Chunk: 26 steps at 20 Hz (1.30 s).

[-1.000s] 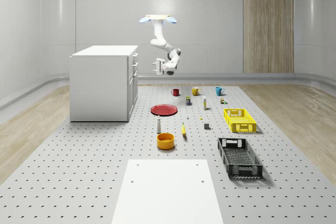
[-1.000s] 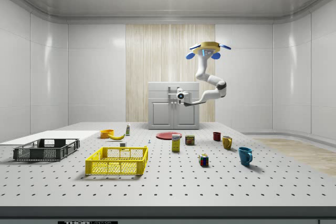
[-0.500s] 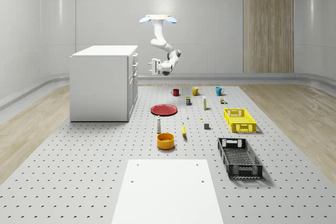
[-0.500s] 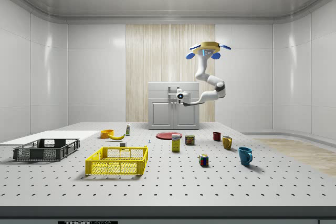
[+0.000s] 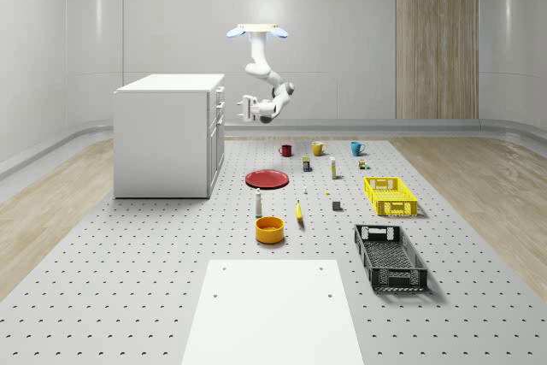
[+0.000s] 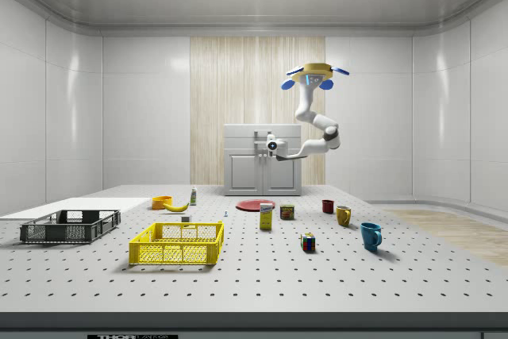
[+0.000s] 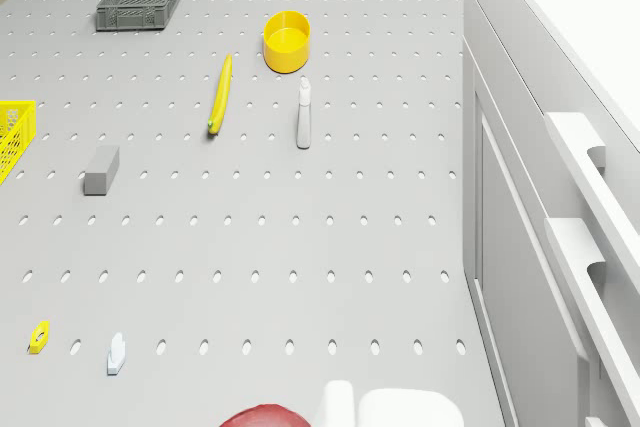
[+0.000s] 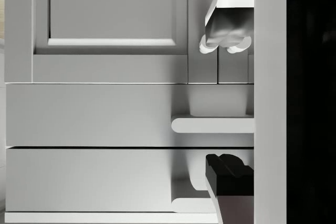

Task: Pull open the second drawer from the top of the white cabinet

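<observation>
Since the drawers face sideways:
Drone (image 5: 257, 30): hovers beside the cabinet (image 5: 167, 134).
Claw (image 5: 244, 108): level with the drawer handles (image 8: 212, 125), apart from them; spread wide to straddle one.

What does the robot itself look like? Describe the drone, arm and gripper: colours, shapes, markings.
The drone has a flat tan, disc-like body with blue rotor pods at its sides. A white, rounded, multi-jointed arm with dark grey joint bands hangs beneath it. The gripper has a white boxy body; in the wrist view one finger looks pale, the other black-tipped.
</observation>
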Available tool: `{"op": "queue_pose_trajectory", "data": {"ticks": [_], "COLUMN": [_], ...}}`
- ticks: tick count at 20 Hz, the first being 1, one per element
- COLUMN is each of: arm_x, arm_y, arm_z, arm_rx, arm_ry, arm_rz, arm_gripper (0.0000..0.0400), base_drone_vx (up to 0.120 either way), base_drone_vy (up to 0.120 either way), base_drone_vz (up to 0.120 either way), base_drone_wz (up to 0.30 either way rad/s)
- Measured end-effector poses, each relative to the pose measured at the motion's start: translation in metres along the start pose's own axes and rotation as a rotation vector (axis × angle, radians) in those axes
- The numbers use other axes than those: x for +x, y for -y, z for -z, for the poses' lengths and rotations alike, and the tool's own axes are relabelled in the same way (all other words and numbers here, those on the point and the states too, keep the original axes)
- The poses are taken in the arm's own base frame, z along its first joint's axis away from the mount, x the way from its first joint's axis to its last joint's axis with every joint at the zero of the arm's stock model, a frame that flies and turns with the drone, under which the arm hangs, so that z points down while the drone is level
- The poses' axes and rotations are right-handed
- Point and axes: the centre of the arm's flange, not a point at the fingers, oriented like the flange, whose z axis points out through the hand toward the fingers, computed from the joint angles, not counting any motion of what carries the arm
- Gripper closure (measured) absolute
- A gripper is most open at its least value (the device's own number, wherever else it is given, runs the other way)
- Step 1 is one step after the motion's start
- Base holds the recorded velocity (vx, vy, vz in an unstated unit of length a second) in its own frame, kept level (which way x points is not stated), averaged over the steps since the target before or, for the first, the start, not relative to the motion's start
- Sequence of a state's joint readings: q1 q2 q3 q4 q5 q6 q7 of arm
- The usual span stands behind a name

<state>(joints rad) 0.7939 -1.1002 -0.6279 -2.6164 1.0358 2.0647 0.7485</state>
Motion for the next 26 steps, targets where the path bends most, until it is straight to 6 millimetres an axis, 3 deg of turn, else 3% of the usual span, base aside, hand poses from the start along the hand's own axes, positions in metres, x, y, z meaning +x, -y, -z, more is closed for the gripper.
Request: {"op": "queue_pose_trajectory", "data": {"ticks": [12, 26], "arm_x": [0.009, 0.018], "arm_y": [-0.009, -0.006], "arm_z": [-0.008, -0.058], "arm_rx": [0.000, 0.000], "arm_ry": [0.000, 0.000], "arm_rz": [0.000, 0.000], "arm_gripper": [0.0100, 0.0100], "base_drone_vx": [0.000, 0.000], "base_drone_vy": [0.000, 0.000], "base_drone_vz": [0.000, 0.000], "base_drone_wz": [0.000, 0.000]}}
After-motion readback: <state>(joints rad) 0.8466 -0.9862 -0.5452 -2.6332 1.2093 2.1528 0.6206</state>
